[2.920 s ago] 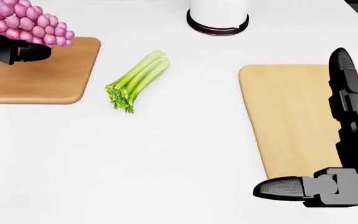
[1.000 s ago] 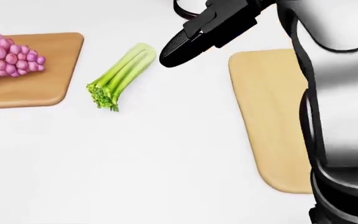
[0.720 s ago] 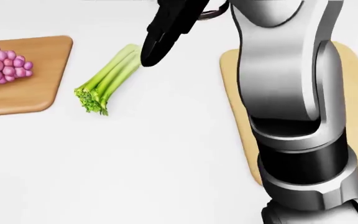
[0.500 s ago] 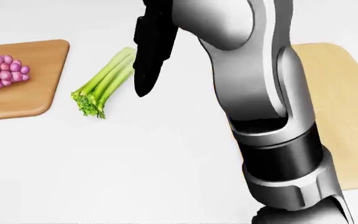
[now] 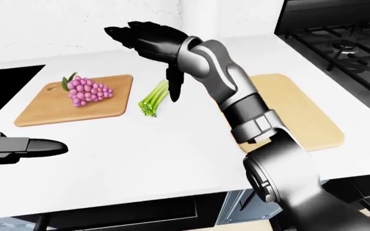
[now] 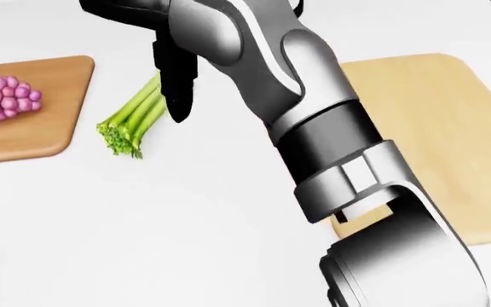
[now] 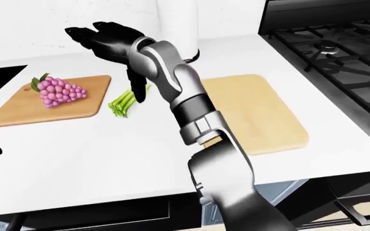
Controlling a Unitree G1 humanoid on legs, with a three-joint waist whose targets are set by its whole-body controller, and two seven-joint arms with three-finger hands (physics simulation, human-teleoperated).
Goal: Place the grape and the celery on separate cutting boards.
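The purple grape bunch (image 5: 87, 90) lies on the darker cutting board (image 5: 43, 114) at the left. The celery (image 5: 153, 100) lies on the white counter just right of that board, leafy end towards the bottom of the view. The lighter cutting board (image 5: 301, 113) at the right has nothing on it. My right hand (image 5: 143, 57) reaches across to the left and is open with fingers spread. It hovers over the celery's stalk end, with one finger (image 6: 177, 83) pointing down beside it. I cannot tell whether it touches. My left hand (image 5: 27, 146) is low at the left edge, stretched out and empty.
A black sink (image 5: 5, 82) lies left of the darker board. A stove (image 5: 339, 43) fills the upper right. A white cylinder (image 7: 178, 24) stands by the wall behind my right arm. The counter's edge (image 5: 140, 197) runs along the bottom.
My right arm has swung from the right side across to the left and now hangs over the celery. The left hand has left the grape on its board. The view shifted slightly.
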